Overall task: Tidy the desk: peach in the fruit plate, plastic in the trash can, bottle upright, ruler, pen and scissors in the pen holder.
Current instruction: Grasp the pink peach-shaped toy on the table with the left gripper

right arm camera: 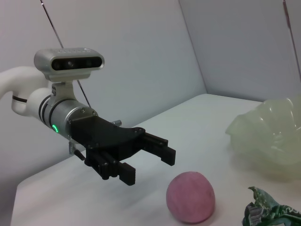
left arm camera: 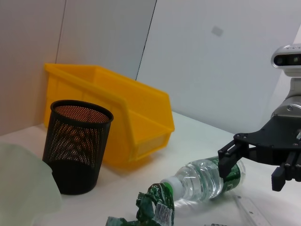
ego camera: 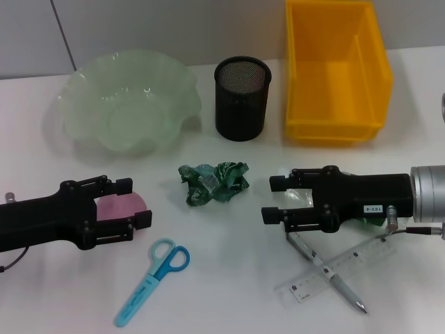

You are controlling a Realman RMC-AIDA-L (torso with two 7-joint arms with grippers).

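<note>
A pink peach (ego camera: pixel 124 207) lies on the table and also shows in the right wrist view (right arm camera: pixel 190 197). My left gripper (ego camera: pixel 137 203) is open over it; in the right wrist view the gripper (right arm camera: pixel 148 165) hovers just above it, not touching. A clear bottle (left arm camera: pixel 202 181) with a green label lies on its side. My right gripper (ego camera: pixel 274 199) is open over it, as the left wrist view (left arm camera: pixel 251 172) shows. Crumpled green plastic (ego camera: pixel 213 182) lies mid-table. Blue scissors (ego camera: pixel 154 271), a clear ruler (ego camera: pixel 348 268) and a pen (ego camera: pixel 330 275) lie at the front.
A pale green glass fruit plate (ego camera: pixel 76 104) stands at the back left. A black mesh pen holder (ego camera: pixel 241 97) stands at the back middle. A yellow bin (ego camera: pixel 334 129) stands at the back right.
</note>
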